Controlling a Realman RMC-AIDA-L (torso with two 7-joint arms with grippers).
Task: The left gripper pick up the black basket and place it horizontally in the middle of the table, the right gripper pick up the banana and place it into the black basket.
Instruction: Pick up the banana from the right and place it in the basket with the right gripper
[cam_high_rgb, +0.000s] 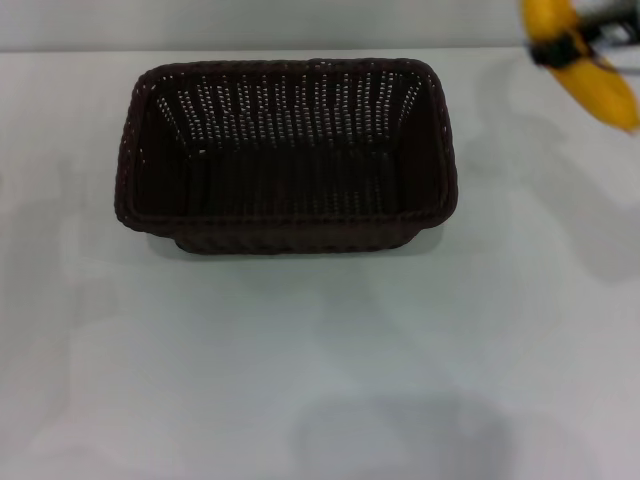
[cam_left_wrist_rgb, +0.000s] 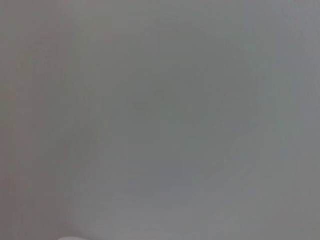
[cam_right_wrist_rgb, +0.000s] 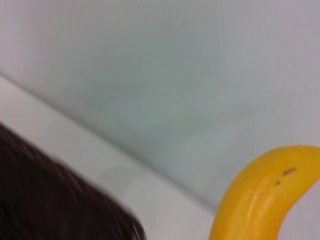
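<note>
Black fingers (cam_high_rgb: 556, 50) of the right gripper (cam_high_rgb: 562, 48) are closed around the banana (cam_high_rgb: 600, 85), holding it in the air at the far right, above the white counter (cam_high_rgb: 320, 380). Well to its left, the black basket (cam_high_rgb: 288, 155) sits lengthwise on the counter's middle. The left gripper is out of sight.

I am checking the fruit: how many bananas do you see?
1. The banana is held in the air by the right tool, at the table's far right, beside the black basket.

Plain grey wall (cam_high_rgb: 250, 22) behind
</note>
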